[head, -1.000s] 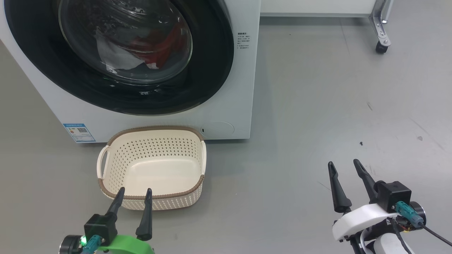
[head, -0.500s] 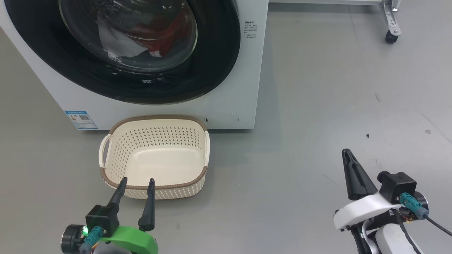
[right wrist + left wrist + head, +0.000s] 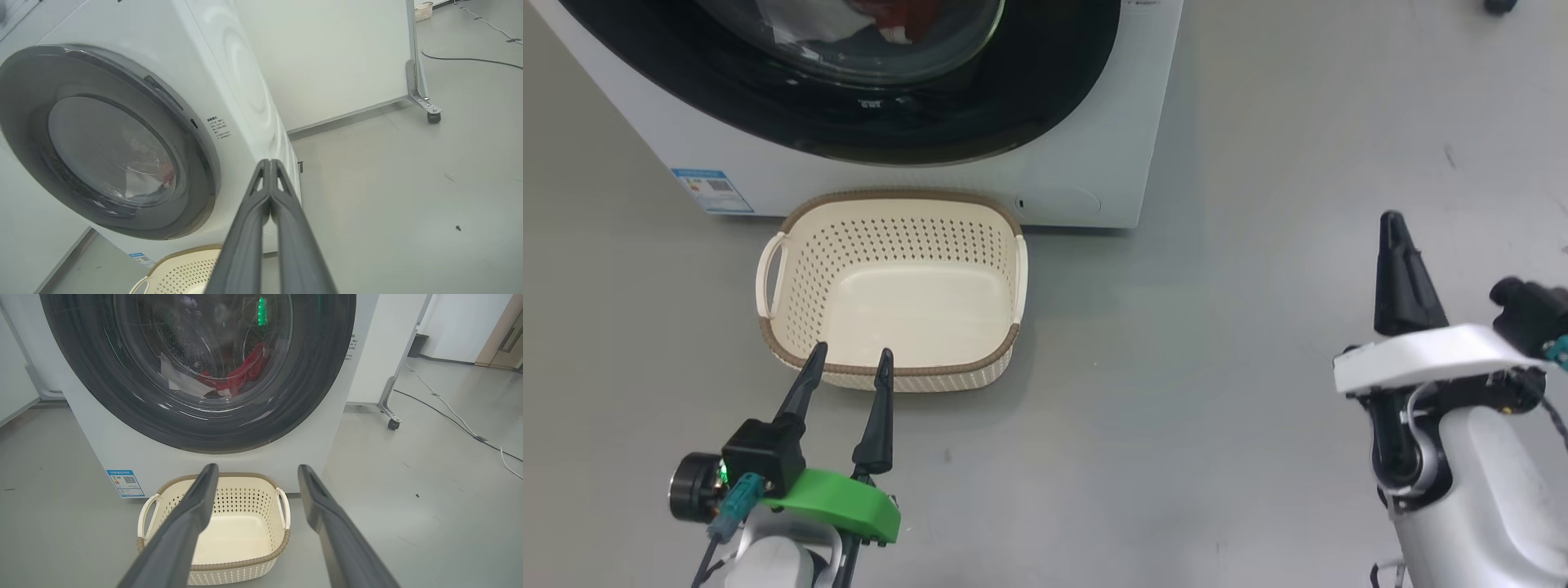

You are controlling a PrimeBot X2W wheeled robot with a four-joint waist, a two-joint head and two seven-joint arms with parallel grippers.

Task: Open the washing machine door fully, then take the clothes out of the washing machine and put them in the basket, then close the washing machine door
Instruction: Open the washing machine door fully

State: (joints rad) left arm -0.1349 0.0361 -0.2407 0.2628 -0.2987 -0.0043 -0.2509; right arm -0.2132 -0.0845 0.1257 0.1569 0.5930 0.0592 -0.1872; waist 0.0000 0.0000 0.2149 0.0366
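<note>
The washing machine door (image 3: pixel 1045 73) is closed, with the clothes (image 3: pixel 239 377) behind its glass (a red and white heap), well beyond both claws. The left claw (image 3: pixel 854 351) hangs spread and empty over the near rim of the basket (image 3: pixel 894 198) on the floor (image 3: pixel 1217 367). The right claw (image 3: pixel 1391 219), fingers pressed together on nothing, hovers well off to the basket's right.

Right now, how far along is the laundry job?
Nothing is done yet: the washing machine door is shut, the red and white clothes lie behind its glass, and the basket is empty. In hand: the right gripper, shut, points toward the machine; the left gripper is open. Opening, unloading and closing remain.
</note>
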